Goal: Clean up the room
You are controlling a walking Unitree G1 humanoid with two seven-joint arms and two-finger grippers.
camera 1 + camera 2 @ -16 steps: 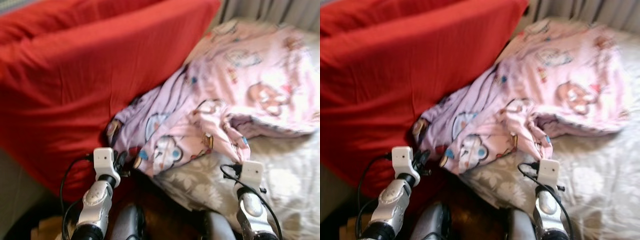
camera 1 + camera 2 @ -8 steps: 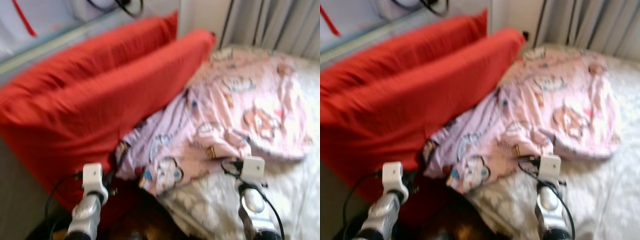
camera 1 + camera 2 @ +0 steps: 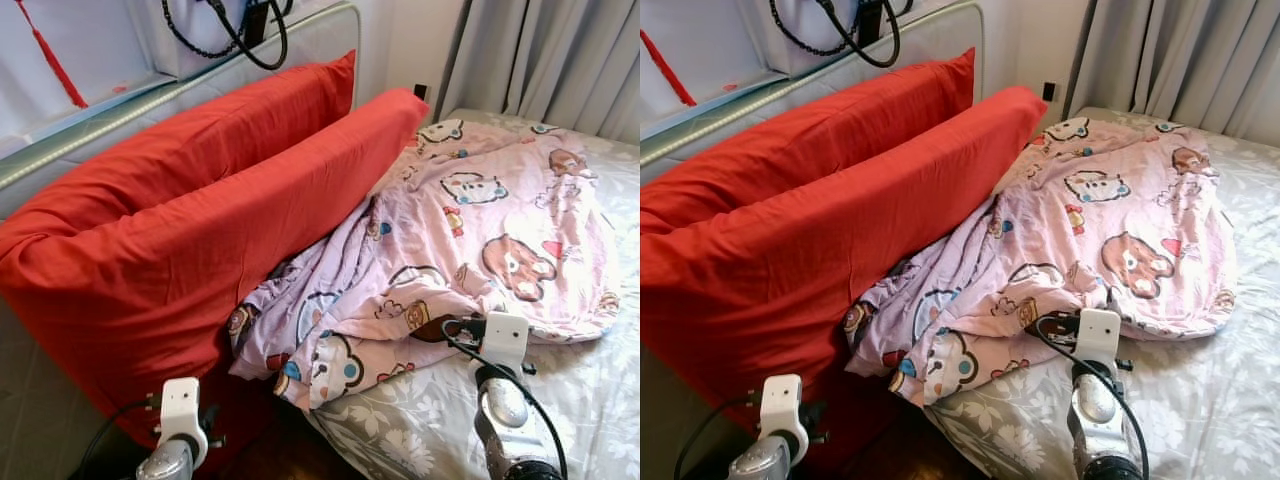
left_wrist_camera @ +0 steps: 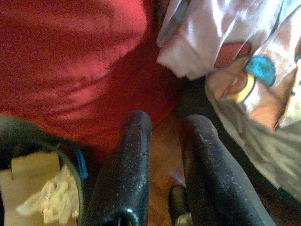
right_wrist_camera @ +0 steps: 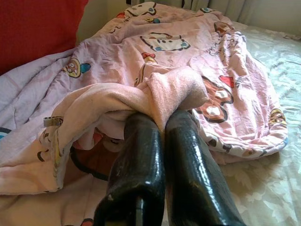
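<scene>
Left eye view: sharpened and tilted higher than half a second earlier, taking in the headboard above the red pillows (image 3: 200, 220); judged a camera shift, not cloth moved. Still kept the right end effector (image 5: 160, 117) clamped on a bunched fold of the pink blanket (image 3: 470, 220). Held the left end effector (image 4: 164, 127) slightly parted and empty below the pillows. Lay crumpled against the pillows, soft, bear-printed, not yet straightened.

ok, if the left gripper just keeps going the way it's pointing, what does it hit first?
Probably bare wood floor. The left gripper aims down into the gap between the red pillow and the overhanging pink blanket. Fingers empty, slightly apart. Depth is unclear; a small drift would brush the pillow first.
</scene>
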